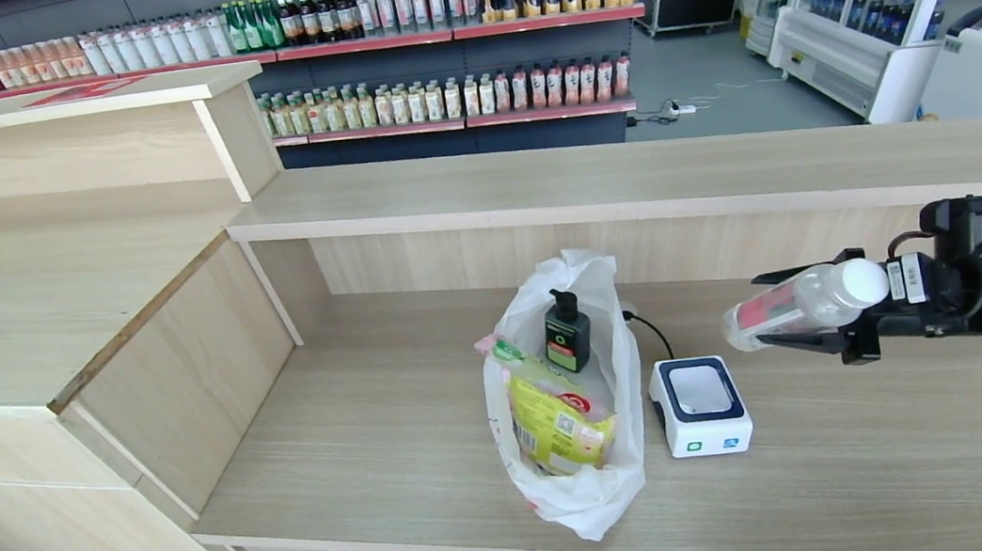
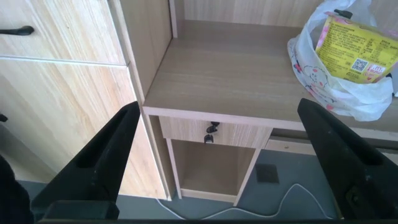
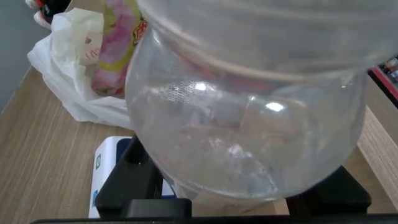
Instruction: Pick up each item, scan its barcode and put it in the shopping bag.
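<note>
Fingers (image 1: pixel 790 275) of right arm around red-labelled bottle (image 1: pixel 798 303), near scanner (image 1: pixel 700 404)

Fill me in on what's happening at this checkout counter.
The right gripper is shut on a clear plastic bottle with a white cap, holding it sideways in the air just right of the barcode scanner. The white shopping bag stands open on the counter beside the scanner, with a yellow snack packet and a dark pump bottle already inside. The left gripper hangs open and empty, high above the counter's front edge.
</note>
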